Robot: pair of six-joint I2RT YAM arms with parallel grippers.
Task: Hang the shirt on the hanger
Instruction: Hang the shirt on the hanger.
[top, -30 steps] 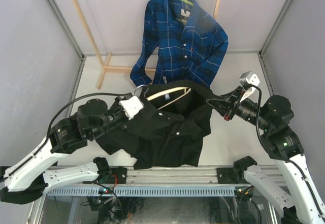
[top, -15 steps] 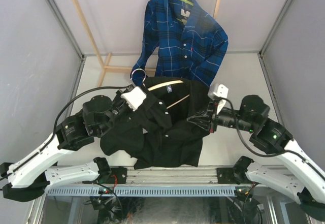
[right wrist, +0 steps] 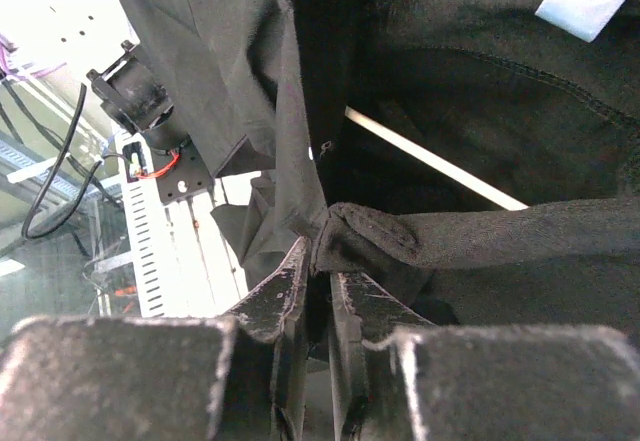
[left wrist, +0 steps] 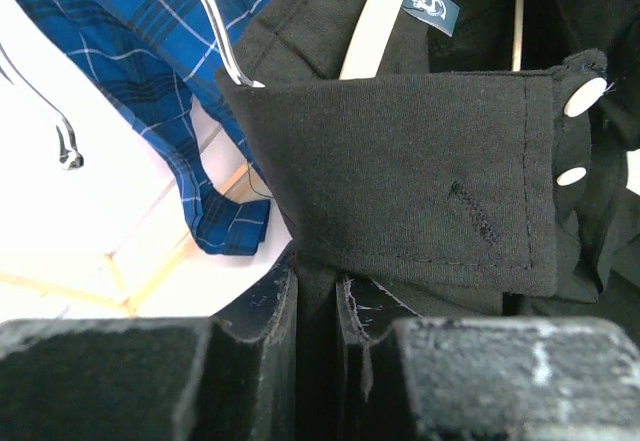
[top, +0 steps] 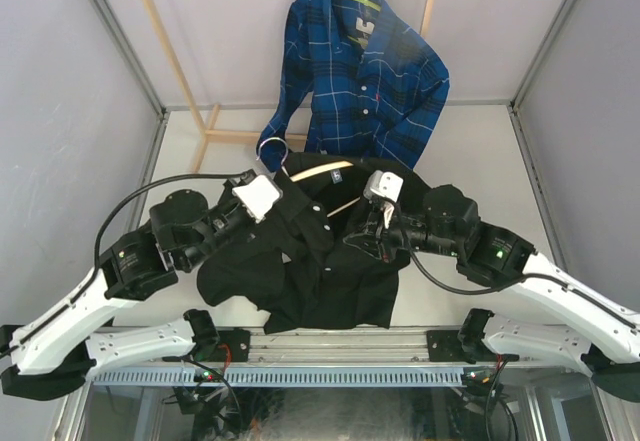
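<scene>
The left gripper (left wrist: 318,299) sits at the bottom edge, its jaws nearly together and pinching a fold of the black shirt (left wrist: 330,31) just under the collar (left wrist: 400,181). The collar spreads flat across the middle, a stitched buttonhole near its centre and two white buttons (left wrist: 584,96) at its right end. Above it a cream hanger (left wrist: 375,26) runs up beside a small blue label (left wrist: 430,9). A metal hook (left wrist: 222,36) crosses the plaid shirt (left wrist: 150,71) at upper left.
</scene>
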